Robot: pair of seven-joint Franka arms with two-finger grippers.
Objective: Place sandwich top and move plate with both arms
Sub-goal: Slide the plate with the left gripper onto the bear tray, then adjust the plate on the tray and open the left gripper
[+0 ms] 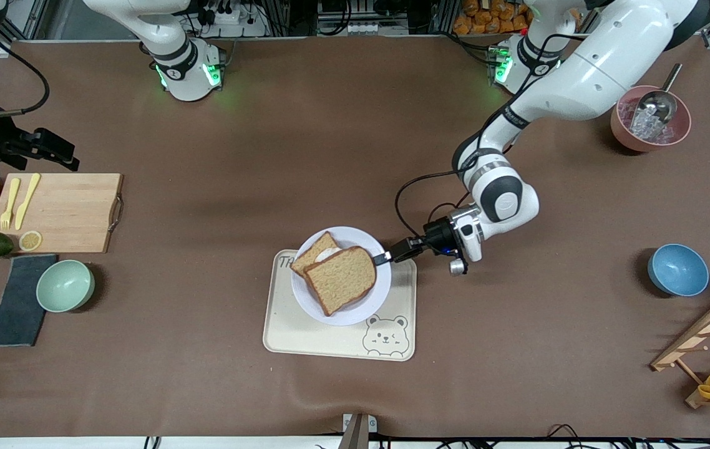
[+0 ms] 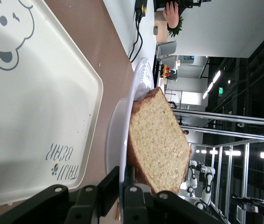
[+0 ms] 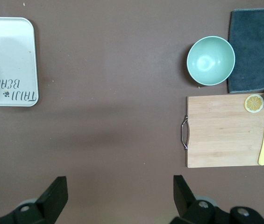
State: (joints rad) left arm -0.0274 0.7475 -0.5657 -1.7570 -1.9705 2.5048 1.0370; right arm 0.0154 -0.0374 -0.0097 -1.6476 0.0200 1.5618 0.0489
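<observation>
My right claw [image 3: 117, 196] is hanging wide open, holding nothing, waiting over bare table near the cutting board [image 1: 58, 212]. My left claw [image 1: 385, 257] is pinching the plate [image 1: 367, 299] rim, lifted over the tray [image 1: 305, 340], bread slice [image 1: 341, 279] riding on it.

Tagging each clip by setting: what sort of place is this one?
Probably a robotics lab staged as a kitchen: a sandwich on a plate over a bear tray, a cutting board, aluminium framing and another robot seen through the left wrist view.
</observation>
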